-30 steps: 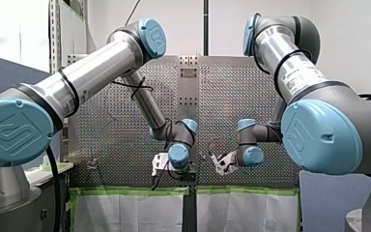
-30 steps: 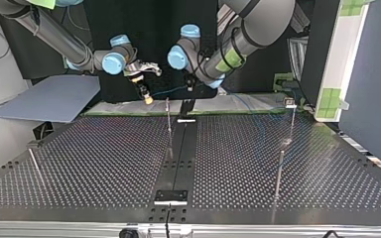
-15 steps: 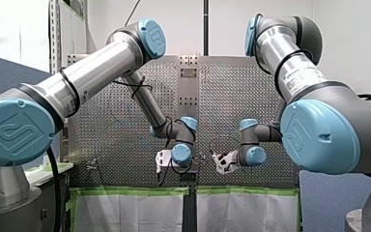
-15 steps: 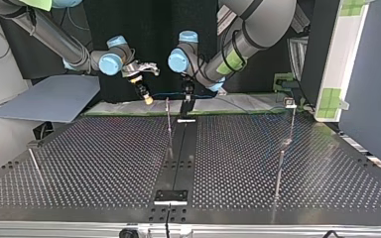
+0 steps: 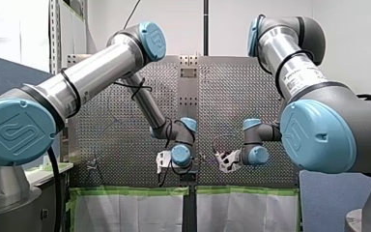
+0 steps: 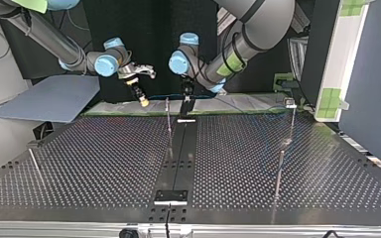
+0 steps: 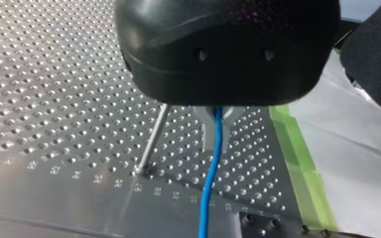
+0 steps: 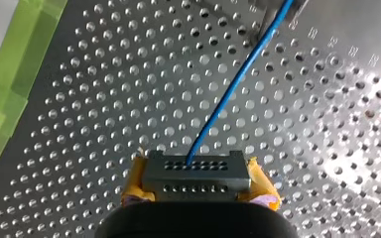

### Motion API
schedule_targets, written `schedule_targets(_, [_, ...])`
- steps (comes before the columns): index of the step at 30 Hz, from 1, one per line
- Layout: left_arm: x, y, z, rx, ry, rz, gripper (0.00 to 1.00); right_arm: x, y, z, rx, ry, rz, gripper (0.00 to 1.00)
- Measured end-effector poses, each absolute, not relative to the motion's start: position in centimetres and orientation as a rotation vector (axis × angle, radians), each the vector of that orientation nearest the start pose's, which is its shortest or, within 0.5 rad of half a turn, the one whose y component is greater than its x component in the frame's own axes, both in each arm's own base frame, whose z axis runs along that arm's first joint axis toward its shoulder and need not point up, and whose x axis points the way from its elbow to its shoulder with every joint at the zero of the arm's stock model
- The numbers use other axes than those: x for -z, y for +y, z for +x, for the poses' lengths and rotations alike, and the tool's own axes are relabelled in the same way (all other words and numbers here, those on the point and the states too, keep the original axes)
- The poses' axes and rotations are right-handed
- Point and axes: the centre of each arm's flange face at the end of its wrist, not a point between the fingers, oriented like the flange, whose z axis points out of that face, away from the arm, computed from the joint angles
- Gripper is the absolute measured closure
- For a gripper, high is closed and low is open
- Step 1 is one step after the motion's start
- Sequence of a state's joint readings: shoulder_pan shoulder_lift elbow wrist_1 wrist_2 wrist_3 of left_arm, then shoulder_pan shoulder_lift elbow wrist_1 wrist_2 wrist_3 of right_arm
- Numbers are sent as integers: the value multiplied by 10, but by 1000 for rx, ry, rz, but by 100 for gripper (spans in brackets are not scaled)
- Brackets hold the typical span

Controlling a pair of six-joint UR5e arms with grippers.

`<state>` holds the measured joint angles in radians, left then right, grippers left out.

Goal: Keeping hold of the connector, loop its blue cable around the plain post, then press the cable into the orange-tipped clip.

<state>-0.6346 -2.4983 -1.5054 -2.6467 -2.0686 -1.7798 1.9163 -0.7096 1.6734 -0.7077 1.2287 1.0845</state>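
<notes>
In the right wrist view my right gripper [image 8: 196,181] is shut on a grey connector [image 8: 196,171], its yellow pads [image 8: 133,184] on both sides. The blue cable [image 8: 234,83] leaves the connector and runs ahead over the perforated plate. My left gripper [image 7: 213,115] is shut on that cable [image 7: 209,173], which hangs down between its metal fingers. A thin plain post [image 7: 154,135] stands just beside those fingers. In the top view my right gripper [image 6: 140,95] is left of the post [image 6: 168,121], my left gripper [image 6: 186,96] right of it, with the cable [image 6: 161,95] stretched between them.
Other thin posts stand at the top view's right [image 6: 280,171] and near left [image 6: 33,163]. A small clip [image 6: 289,103] sits at the back right edge. Green tape [image 7: 297,158] lines the plate's border. A black strip [image 6: 178,158] runs down the middle of the table.
My right gripper has drifted towards the top view's left with the connector, drawing the cable out. My left gripper settled slightly lower beside the post.
</notes>
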Motion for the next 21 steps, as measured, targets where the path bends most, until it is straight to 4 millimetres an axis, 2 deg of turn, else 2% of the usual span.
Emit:
schedule_targets(8, [25, -453, 468, 100, 1914, 88, 98, 2, -526, 356, -1273, -505, 1945, 100])
schedule_targets(21, [17, -457, 486, 139, 1884, 51, 98, 1, -531, 352, -1278, -521, 1921, 100])
